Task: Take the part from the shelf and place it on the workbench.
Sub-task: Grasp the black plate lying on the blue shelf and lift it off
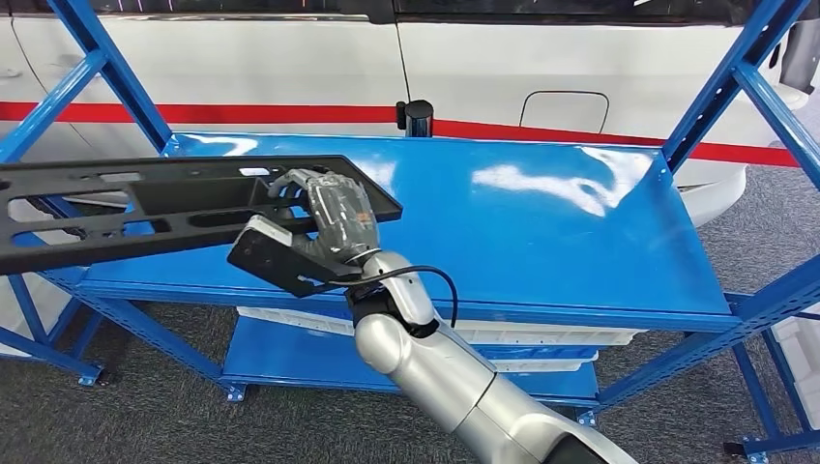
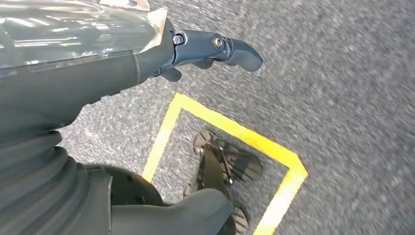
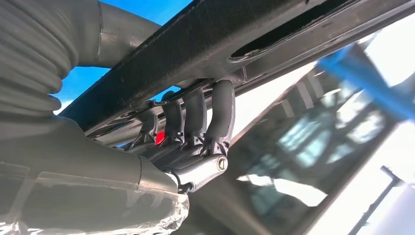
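Note:
A long flat black part point(image 1: 145, 208) with several cut-outs hangs over the left half of the blue shelf top point(image 1: 541, 222), reaching past the left edge of the head view. My right hand point(image 1: 329, 215) grips it near its right end, fingers hooked over its edge. In the right wrist view those dark fingers point(image 3: 195, 115) curl round the black part point(image 3: 205, 44) from below. My left hand point(image 2: 215, 49) hangs over grey carpet with its fingers stretched out and nothing in them.
Blue uprights and braces point(image 1: 735, 77) frame the shelf on both sides. A white vehicle body and a red barrier belt stand right behind it. A lower shelf holds a white tray point(image 1: 541, 338). A yellow floor marking point(image 2: 235, 132) lies below my left hand.

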Action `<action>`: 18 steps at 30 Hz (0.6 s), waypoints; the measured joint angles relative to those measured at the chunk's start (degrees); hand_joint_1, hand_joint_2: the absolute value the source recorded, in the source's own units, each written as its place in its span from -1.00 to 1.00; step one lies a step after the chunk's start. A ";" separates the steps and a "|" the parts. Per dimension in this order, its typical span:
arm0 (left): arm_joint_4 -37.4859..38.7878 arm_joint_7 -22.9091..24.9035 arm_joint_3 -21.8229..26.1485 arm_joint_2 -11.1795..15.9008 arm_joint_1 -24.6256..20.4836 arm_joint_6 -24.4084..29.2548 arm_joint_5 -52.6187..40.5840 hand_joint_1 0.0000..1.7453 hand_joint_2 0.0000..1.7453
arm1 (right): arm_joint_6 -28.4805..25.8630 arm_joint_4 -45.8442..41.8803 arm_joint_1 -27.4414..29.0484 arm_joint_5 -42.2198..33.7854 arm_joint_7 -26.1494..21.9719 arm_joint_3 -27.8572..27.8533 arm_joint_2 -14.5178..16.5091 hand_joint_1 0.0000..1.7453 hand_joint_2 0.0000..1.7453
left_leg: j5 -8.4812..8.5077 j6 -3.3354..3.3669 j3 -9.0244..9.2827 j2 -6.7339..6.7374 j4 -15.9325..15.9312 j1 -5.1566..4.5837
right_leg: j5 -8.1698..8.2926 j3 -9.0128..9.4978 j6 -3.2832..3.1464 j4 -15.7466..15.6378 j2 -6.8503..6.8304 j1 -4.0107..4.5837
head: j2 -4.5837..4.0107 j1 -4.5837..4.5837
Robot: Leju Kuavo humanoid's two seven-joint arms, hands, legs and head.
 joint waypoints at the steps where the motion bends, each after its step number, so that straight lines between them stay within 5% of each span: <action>1: 0.00 0.16 0.15 0.09 0.17 0.14 0.03 -1.00 1.00 | 0.03 -0.97 -0.10 -0.34 0.05 1.22 0.00 1.00 1.00 | 0.00 0.00 0.00 0.00 0.00 0.00 | 0.00 0.00 0.00 0.00 0.00 0.00 | 0.00 0.00; 10: 0.00 0.62 1.14 -0.09 0.89 2.55 0.07 -1.00 1.00 | -5.25 -3.24 -2.03 1.38 0.86 6.17 -0.01 1.00 1.00 | 0.00 0.00 0.04 -0.01 0.01 -0.06 | 0.00 0.04 0.00 -0.01 -0.01 -0.01 | 0.00 0.01; 15: -0.02 0.62 1.15 -2.51 1.13 4.07 -0.60 -1.00 1.00 | -9.55 -1.07 -0.88 3.93 -5.52 5.25 -0.08 1.00 1.00 | 0.00 0.01 0.03 -0.06 0.02 -0.09 | 0.00 0.04 0.00 -0.02 -0.02 -0.02 | 0.00 0.02; 18: -0.06 -0.33 1.19 -3.27 1.30 1.83 -0.27 -1.00 1.00 | -7.41 -0.17 0.67 5.65 -8.34 2.10 -0.07 1.00 1.00 | -0.01 0.02 0.02 -0.05 0.02 -0.09 | 0.00 0.04 0.00 -0.03 -0.02 -0.05 | 0.00 0.01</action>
